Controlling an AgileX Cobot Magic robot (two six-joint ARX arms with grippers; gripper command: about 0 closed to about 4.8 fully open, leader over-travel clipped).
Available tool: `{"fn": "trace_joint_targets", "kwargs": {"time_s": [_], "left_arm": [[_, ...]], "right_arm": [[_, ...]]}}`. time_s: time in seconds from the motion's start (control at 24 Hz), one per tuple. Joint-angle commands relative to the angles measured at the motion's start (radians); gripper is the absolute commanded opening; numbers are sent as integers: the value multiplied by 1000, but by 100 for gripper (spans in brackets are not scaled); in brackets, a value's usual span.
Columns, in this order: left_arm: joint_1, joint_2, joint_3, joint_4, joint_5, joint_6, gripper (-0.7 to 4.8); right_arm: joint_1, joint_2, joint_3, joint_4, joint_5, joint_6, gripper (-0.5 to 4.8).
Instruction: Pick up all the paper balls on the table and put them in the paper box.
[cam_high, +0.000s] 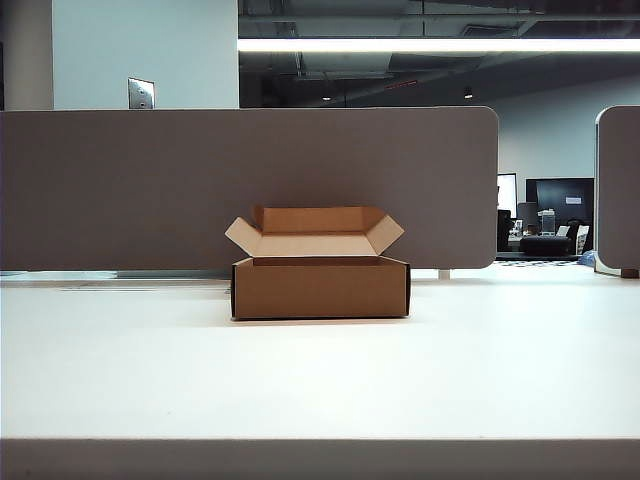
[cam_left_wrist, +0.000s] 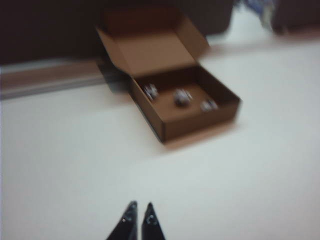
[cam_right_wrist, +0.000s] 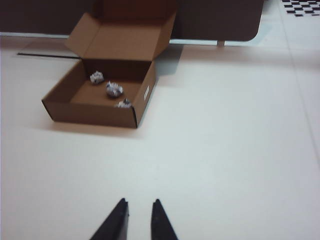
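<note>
Hovering both hands well short of the paper box (cam_right_wrist: 97, 97), I see all three paper balls (cam_right_wrist: 114, 89) lying inside it. Left hand (cam_left_wrist: 139, 211) clenched empty; right hand (cam_right_wrist: 139, 206) slightly parted, empty. Table (cam_high: 320, 380) bare around the box: nothing left to fetch, I judge.

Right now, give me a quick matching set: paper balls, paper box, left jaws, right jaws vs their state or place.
Things:
1. paper balls
2. paper box
3. left gripper
4. right gripper

States:
A. jaws slightly apart, empty, above bare table
B. flaps open, standing by the divider panel
C. jaws shut, empty, above bare table
D. all three lying inside the box

Pairs: 1-D, 2-B, 3-C, 4-A
</note>
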Motion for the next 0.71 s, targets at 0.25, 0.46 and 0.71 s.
{"fn": "trace_joint_targets", "kwargs": {"time_s": [0.25, 0.46, 0.71], "left_arm": [[2, -160, -281, 148, -98, -10, 16], [2, -249, -478, 401, -63, 40, -6], [2, -277, -646, 601, -59, 16, -6]], "right_arm": [[0, -222, -229, 137, 58, 43, 73], [1, -319, -339, 238, 85, -20, -6], [2, -318, -391, 343, 55, -163, -6]]}}
